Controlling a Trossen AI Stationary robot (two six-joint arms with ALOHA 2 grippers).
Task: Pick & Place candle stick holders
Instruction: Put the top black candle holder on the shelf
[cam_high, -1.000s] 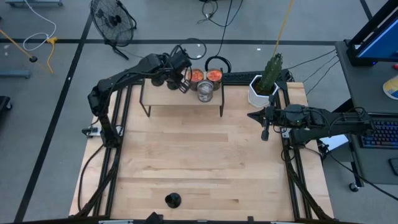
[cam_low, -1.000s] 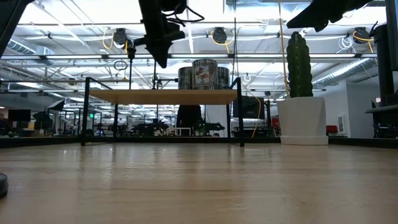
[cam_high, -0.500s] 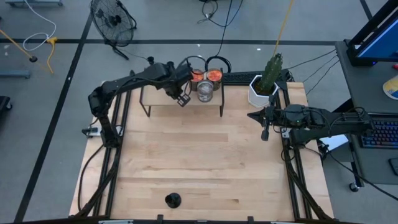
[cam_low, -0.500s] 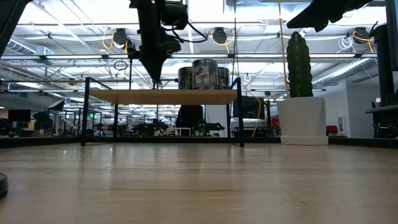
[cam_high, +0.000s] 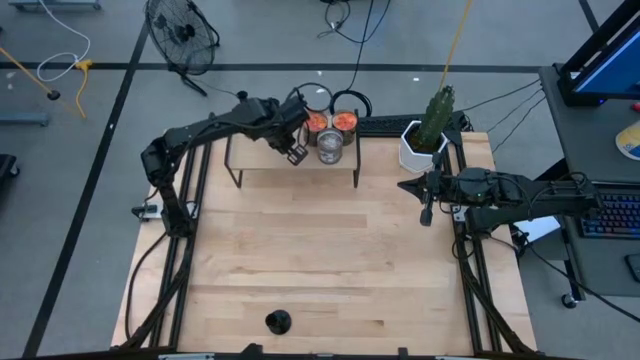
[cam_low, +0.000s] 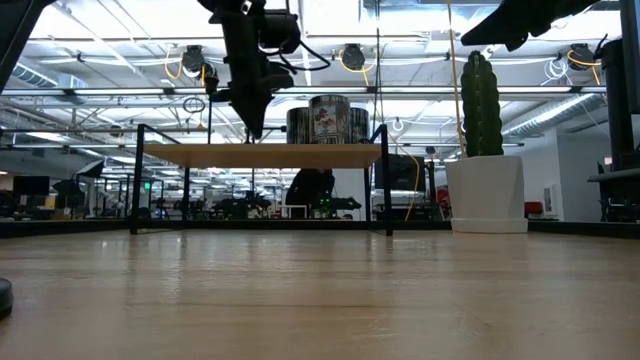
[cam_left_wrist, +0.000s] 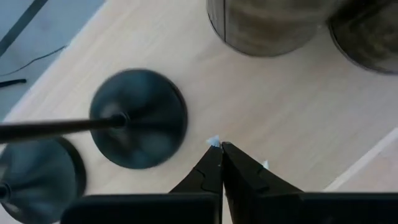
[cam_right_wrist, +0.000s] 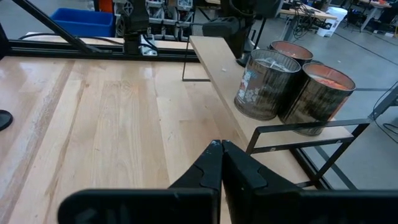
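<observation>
A low wooden shelf (cam_high: 262, 162) on thin black legs stands at the far edge of the bench (cam_high: 320, 260), carrying three tins (cam_high: 330, 147) clustered at one end. A cactus (cam_high: 437, 115) in a white pot (cam_high: 412, 152) sits beside it. A fan (cam_high: 180, 32) rests on the floor beyond.

It is a robot lab: open ceiling pipes (cam_low: 330, 92), workbenches (cam_right_wrist: 298, 12), floor cables (cam_high: 345, 25), a fan (cam_high: 182, 33).

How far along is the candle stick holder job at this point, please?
Looks two-thirds done: the first holder and second holder stand on the raised shelf near the cans. In hand: nothing; the left tool is shut and empty above the shelf, the right tool waits shut at the table's right edge. Left: the third holder by the table's front edge.
</observation>
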